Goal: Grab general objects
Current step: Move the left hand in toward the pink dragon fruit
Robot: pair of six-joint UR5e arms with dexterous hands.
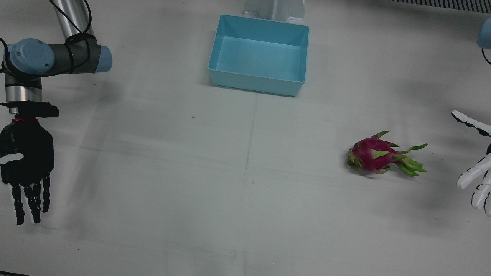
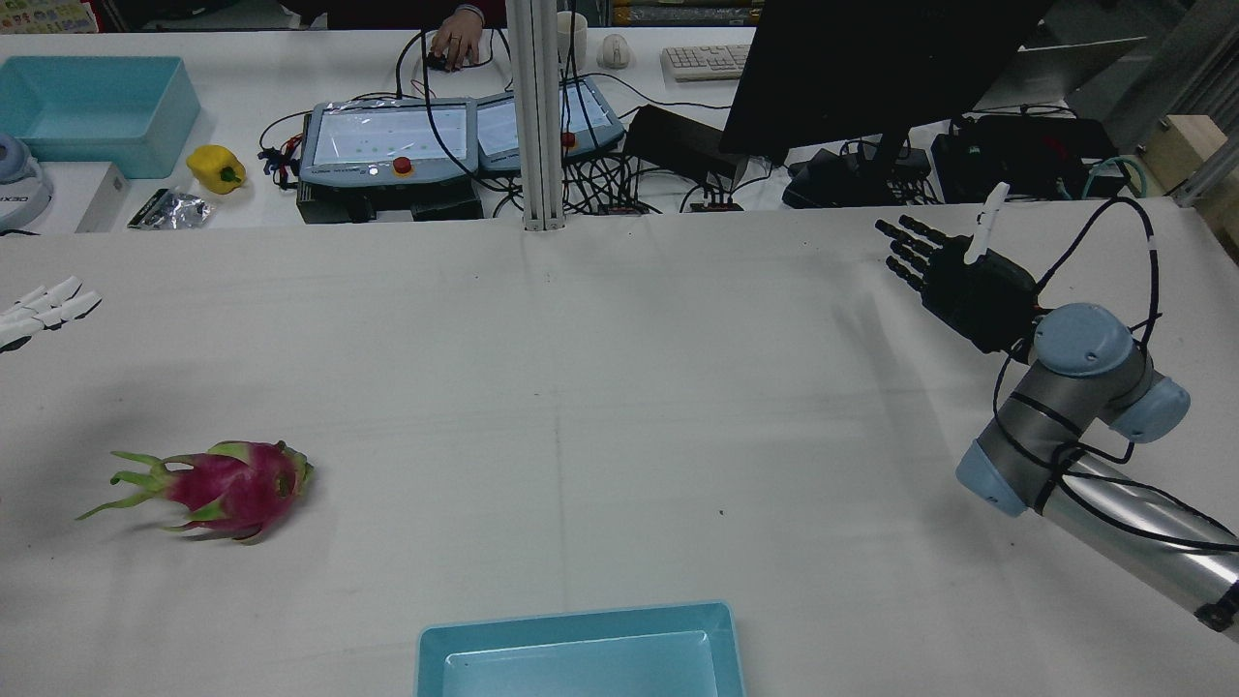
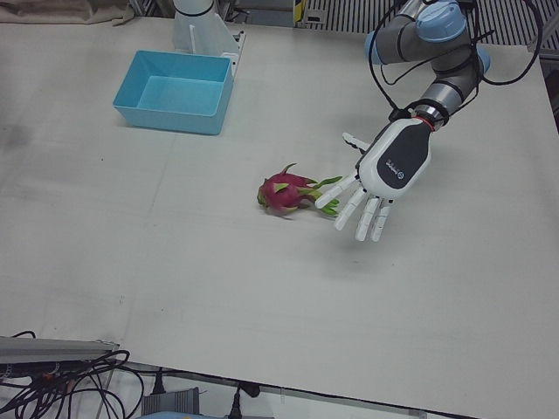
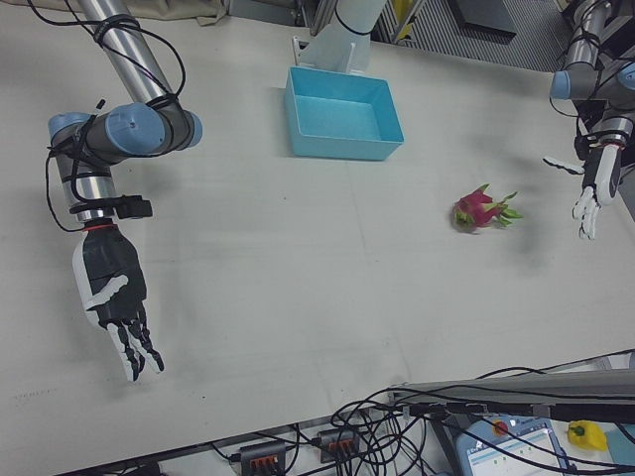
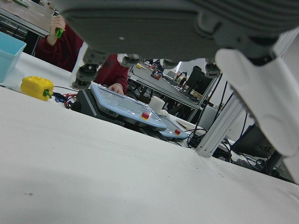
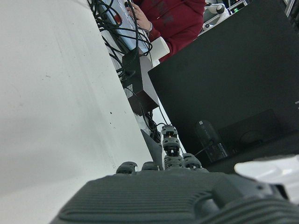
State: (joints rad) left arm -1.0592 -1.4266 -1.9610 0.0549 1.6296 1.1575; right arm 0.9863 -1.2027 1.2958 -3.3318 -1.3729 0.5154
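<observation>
The dragon fruit (image 1: 378,157) lay on its side on the white table (image 1: 245,191), on the robot's left half, its green leafy tips pointing toward the left hand (image 3: 382,175). The blue bin (image 1: 261,53) stood empty near the robot's side of the table, well apart from the fruit. The left hand was white, with fingers spread and nothing held; it hung just beside the fruit's leafy end, and contact could not be confirmed. The right hand (image 4: 111,297), black, hovered over the far right half, fingers extended, also empty.

Assessed risks: the fruit was rounded and could roll if nudged off-centre. Fingers closing on the thin leaf tips rather than the body would likely slip or bend them.
</observation>
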